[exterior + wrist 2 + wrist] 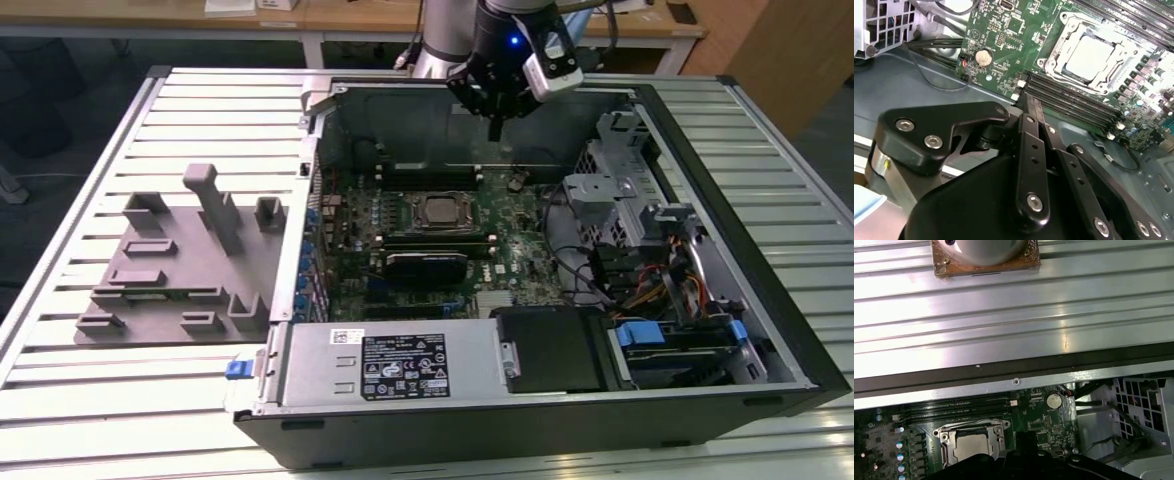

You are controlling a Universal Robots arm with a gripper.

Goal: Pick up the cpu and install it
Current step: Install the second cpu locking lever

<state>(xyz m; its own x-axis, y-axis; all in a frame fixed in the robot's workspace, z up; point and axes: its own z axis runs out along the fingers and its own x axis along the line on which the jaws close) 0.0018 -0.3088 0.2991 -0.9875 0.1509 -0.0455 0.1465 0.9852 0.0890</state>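
Exterior view: the hand [497, 128] hangs over the far wall of the open computer case [787, 340] on the slatted bench [80, 400], its fingers drawn together to a point with nothing between them. The cpu [438, 210] lies flat inside its silver-framed socket [414, 222] on the motherboard [514, 245], toward seven o'clock from the hand and well below it. Being square, the chip offers no long axis; in the second wrist view its silvery lid [1089, 52] sits beyond the closed fingertips [1026, 100].
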